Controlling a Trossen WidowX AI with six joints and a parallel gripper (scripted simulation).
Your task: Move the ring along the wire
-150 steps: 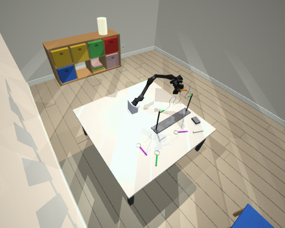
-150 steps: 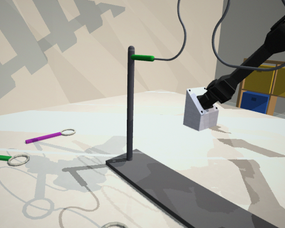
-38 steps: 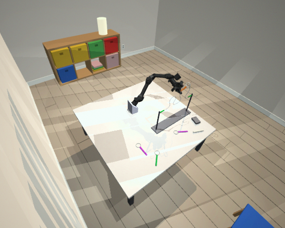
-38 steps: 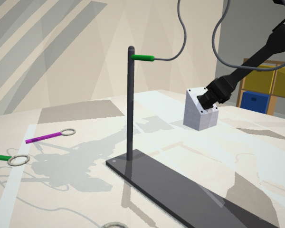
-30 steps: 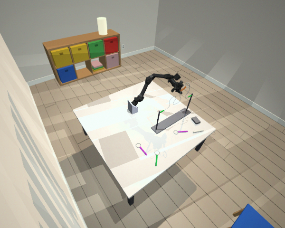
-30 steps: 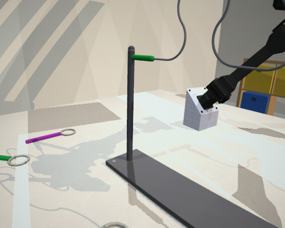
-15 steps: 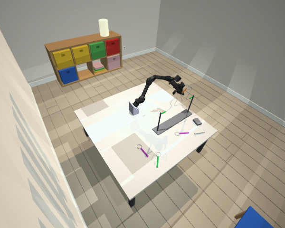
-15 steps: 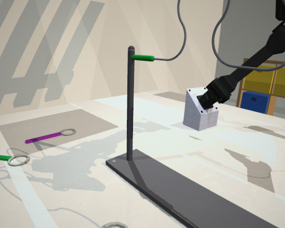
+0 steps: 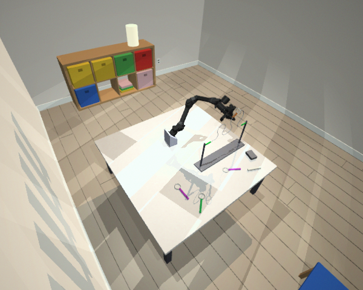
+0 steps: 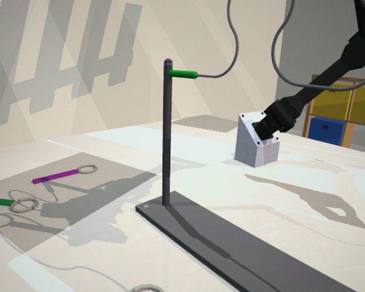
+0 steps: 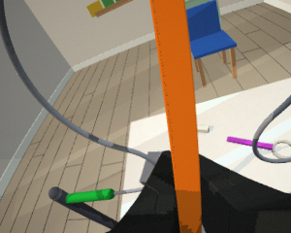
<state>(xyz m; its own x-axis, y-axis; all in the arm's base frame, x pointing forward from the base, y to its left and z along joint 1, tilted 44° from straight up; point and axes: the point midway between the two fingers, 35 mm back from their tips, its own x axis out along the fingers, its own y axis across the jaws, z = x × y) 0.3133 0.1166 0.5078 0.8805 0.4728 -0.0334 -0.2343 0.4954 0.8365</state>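
My gripper (image 9: pixel 229 115) (image 11: pixel 175 157) is shut on the orange handle (image 9: pixel 235 115) (image 11: pixel 177 91) and holds it in the air behind the right post (image 9: pixel 241 134). The ring (image 9: pixel 239 110) at the handle's far end is small in the top view and lies outside the wrist view. The right post's green part (image 9: pixel 243 124) (image 11: pixel 89 196) lies just below and in front of the gripper. The thin grey wire (image 9: pixel 221 129) (image 10: pixel 233 41) (image 11: pixel 29 93) loops across to the left post (image 9: pixel 202 154) (image 10: pixel 166 132) with its green part (image 9: pixel 207 143) (image 10: pixel 182 74). I cannot tell whether the ring touches the wire.
The posts stand on a dark base plate (image 9: pixel 219 154) (image 10: pixel 239 245). Spare rings with purple handles (image 9: pixel 184 192) (image 9: pixel 234 169) (image 10: pixel 55 175) (image 11: pixel 248 143) and a green handle (image 9: pixel 201 204) lie on the table, with a grey rod (image 9: pixel 253 169) and a dark block (image 9: pixel 251 154). The arm's mount (image 9: pixel 170 137) (image 10: pixel 255 144) stands behind.
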